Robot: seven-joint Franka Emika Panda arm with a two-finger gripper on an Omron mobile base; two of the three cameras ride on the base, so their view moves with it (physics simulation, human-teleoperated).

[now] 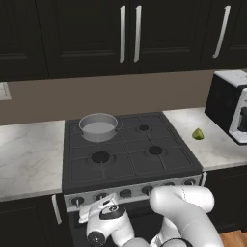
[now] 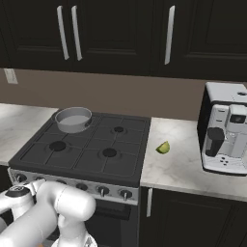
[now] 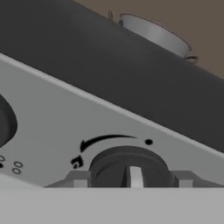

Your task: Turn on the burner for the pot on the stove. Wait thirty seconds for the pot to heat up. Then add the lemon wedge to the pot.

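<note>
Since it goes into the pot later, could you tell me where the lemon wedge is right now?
The lemon wedge lies on the marble counter just right of the stove, between it and the coffee machine.

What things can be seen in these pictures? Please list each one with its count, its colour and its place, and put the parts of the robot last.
pot: one, silver-grey, on the back left burner of the stove.
stove: one, black with a silver front strip, between the two counters.
knobs: a row, dark, along the silver front strip.
lemon wedge: one, yellow-green, on the right counter beside the stove.
counters: two, pale marble, left and right of the stove.
coffee machine: one, black and white, at the far right of the right counter.
cabinets: dark, with silver handles, above the stove.
arm: one, white, low in front of the stove.
gripper: one, light grey fingers either side of a knob on the front strip.
</note>
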